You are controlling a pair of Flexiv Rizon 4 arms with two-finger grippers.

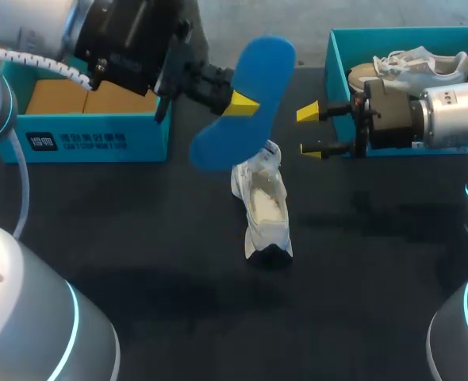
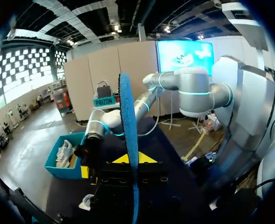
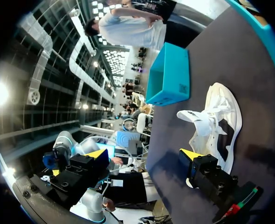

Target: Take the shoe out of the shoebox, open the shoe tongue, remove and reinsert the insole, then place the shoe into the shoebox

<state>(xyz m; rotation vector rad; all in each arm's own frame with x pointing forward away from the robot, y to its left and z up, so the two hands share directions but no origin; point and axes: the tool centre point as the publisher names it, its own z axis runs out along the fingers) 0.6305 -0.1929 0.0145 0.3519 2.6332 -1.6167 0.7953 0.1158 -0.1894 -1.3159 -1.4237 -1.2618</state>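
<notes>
The shoe lies out on the worktop, its blue insole pinched aloft in the left hand, the right hand gaping empty, so reinserting and boxing look to remain.

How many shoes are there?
2. One white shoe lies on the table, below the blue insole. The other shoe sits in the shoebox on the right. The left box is partly hidden, so more are possible.

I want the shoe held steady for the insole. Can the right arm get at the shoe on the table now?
Probably yes. The right pincer is open and empty, the white shoe lies uncovered nearby, and the blue insole is held higher up.
</notes>
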